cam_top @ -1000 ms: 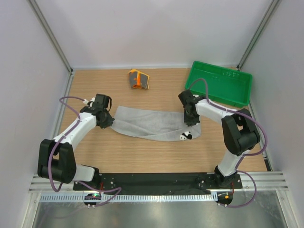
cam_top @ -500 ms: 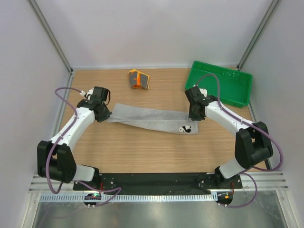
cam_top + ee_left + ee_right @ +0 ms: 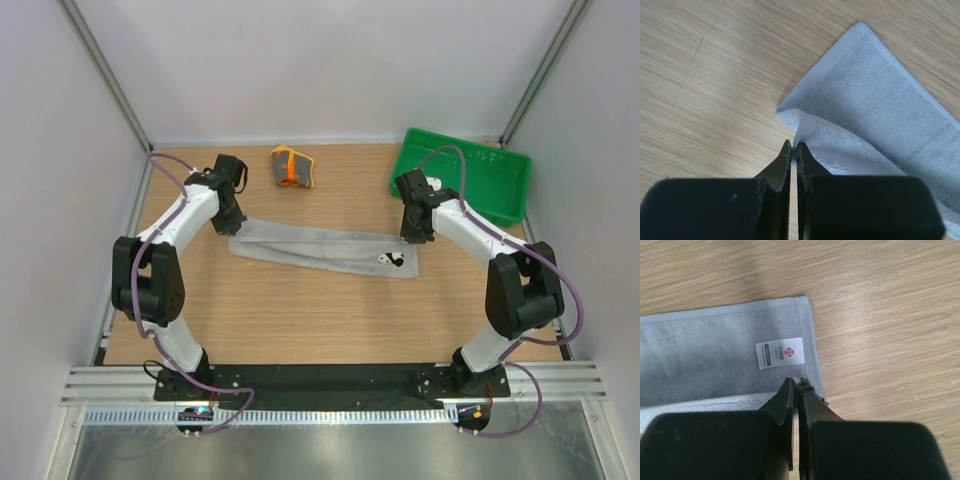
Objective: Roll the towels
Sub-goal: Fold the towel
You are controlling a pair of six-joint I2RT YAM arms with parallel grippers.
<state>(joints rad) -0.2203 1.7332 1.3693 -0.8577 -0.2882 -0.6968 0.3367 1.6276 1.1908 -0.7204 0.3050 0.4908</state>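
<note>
A light grey towel (image 3: pixel 320 250) lies across the table as a long strip, folded lengthwise. My left gripper (image 3: pixel 236 224) is shut on its left end. In the left wrist view the jaws (image 3: pixel 794 149) pinch a towel (image 3: pixel 880 115) edge, with the lower layer's corner lying flat beyond. My right gripper (image 3: pixel 411 238) is shut on the right end. The right wrist view has that gripper (image 3: pixel 797 382) clamped on the towel (image 3: pixel 705 355) hem beside a white label (image 3: pixel 780 353). The orange and yellow towel (image 3: pixel 291 167), with grey showing, sits bunched near the back edge.
A green plastic tray (image 3: pixel 446 190) stands at the back right, close behind my right arm. Grey walls and metal posts enclose the wooden table (image 3: pixel 320 320) at the back and sides. The black base plate (image 3: pixel 330 378) runs along the near edge.
Both grippers have carried the grey towel's ends towards the back of the table. The towel has gone from a loose sagging sheet to a narrower, straighter strip. The left arm swung far back.
</note>
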